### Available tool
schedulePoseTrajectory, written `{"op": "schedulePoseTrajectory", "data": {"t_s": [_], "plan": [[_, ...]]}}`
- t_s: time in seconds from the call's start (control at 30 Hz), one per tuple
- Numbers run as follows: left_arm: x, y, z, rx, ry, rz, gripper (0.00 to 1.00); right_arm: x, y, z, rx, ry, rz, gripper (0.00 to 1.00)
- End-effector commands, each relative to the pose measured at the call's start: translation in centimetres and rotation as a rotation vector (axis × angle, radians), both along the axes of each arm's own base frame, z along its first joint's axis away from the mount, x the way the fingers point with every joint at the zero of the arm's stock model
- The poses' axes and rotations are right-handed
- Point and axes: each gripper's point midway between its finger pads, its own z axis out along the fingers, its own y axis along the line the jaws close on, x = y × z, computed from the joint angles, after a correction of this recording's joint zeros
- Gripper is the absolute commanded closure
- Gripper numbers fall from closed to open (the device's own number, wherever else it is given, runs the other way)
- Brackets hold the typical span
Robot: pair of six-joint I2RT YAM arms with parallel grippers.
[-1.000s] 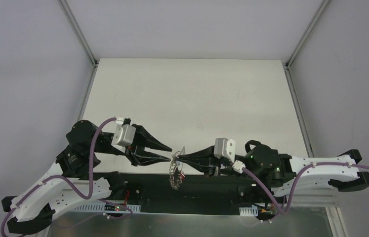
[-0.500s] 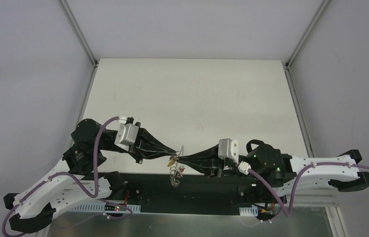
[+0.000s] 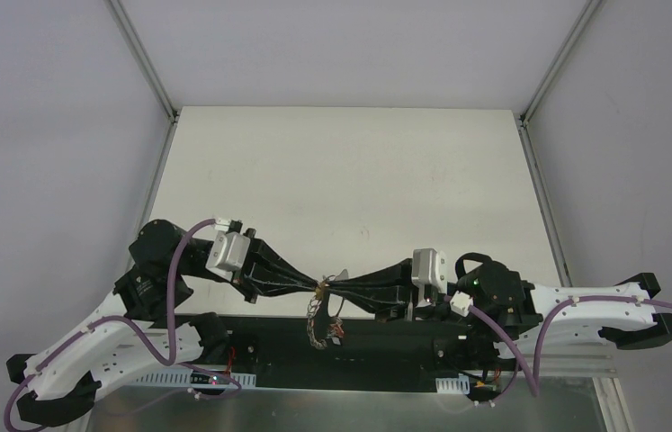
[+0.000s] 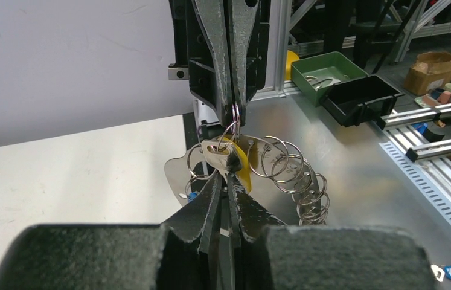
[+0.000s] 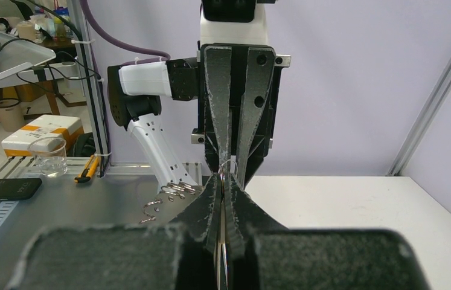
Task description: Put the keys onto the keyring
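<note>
White tabletop [image 3: 350,171] open beyond, near its front edge left jaws clamped on yellow-headed key [image 4: 240,159], right jaws pinching keyring [image 3: 320,317]

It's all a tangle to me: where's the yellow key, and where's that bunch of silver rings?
yellow key [image 4: 244,166]: left wrist view, its yellow plastic head.
silver rings [image 4: 307,194]: left wrist view, middle of the hanging bunch.

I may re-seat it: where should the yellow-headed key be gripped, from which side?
Likely the yellow-headed key by its flat head, jaws across the broad faces, from the side of the left gripper; the right gripper pinches the keyring opposite, spare rings hanging beside.
</note>
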Motion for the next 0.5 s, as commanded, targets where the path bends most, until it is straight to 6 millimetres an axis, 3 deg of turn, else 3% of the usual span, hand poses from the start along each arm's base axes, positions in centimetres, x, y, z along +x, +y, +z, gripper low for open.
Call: {"op": "schedulePoseTrajectory", "data": {"t_s": [0.0,0.2,0.47], "plan": [[-0.5,0.7,1.4,-0.061,-0.046,0.005,0.91,0.0,-1.4,4.4,0.128,0.015,0.002,1.0],[-0.8,1.5,2.1,-0.087,-0.07,0.023,0.68,0.1,-1.2,3.4,0.071,0.033,0.0,1.0],[-0.8,1.4,2.5,-0.089,-0.077,0.018,0.64,-0.2,-1.1,3.1,0.042,0.039,0.015,1.0]]}}
